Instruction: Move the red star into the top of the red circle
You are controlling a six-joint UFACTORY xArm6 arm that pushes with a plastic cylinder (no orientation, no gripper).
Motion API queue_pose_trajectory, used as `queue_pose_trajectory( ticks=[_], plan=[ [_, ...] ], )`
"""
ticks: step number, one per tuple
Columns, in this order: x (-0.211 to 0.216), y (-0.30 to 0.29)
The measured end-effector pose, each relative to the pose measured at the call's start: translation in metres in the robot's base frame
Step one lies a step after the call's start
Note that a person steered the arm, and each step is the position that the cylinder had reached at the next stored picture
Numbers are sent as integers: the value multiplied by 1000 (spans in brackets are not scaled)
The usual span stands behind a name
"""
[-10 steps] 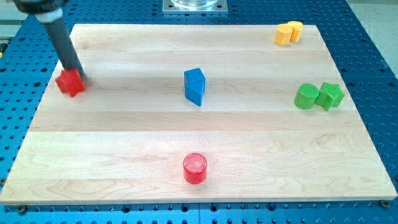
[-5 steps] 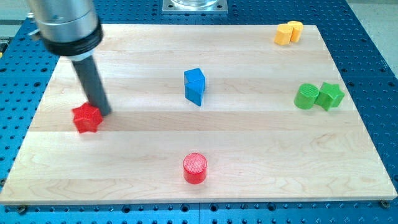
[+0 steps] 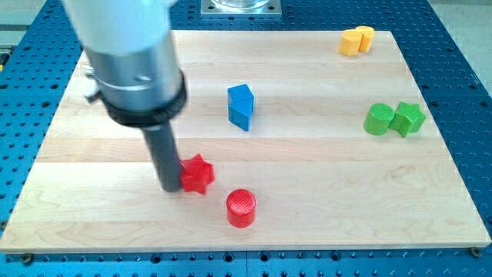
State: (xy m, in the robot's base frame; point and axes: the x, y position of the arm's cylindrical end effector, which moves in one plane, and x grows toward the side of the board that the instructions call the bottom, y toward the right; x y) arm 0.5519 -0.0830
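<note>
We find the red star (image 3: 197, 174) just up-left of the red circle (image 3: 241, 208), near but apart. My tip (image 3: 170, 185) touches the star's left side. We have no fingers. The blue block (image 3: 241, 106) stands above.

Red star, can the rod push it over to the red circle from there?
Probably yes. My tip sits against the red star on the view's left, and the red circle lies close by with nothing between.

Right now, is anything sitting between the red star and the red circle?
Nothing visible. The red star lies just up and left of the red circle, bare board between them. My tip is against the star's left side.
</note>
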Motion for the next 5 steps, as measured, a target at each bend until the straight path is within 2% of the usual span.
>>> queue_pose_trajectory(
  ticks=[1,2,3,4,5],
  plan=[
    [11,32],
    [-37,-21],
    [-39,36],
    [-39,64],
    [-29,64]
  ],
)
